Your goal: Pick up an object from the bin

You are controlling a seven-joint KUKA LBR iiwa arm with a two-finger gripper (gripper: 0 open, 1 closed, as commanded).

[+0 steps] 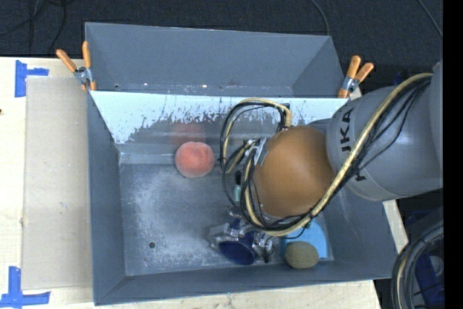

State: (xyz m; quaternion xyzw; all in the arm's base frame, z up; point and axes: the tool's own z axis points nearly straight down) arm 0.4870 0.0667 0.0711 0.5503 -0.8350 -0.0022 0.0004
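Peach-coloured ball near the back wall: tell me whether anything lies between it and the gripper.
Nothing visible does. The gripper is low at the bin's front, at a dark blue thing; the peach-coloured ball lies alone up-left of it, with bare bin floor between them.

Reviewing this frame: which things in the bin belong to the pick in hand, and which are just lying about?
Job in hand: gripper, low near the front wall; dark blue rounded thing right under it; grey bin.
Lying about: peach-coloured ball by the back wall, apart from the gripper; olive oval thing and light blue flat piece, front right corner.
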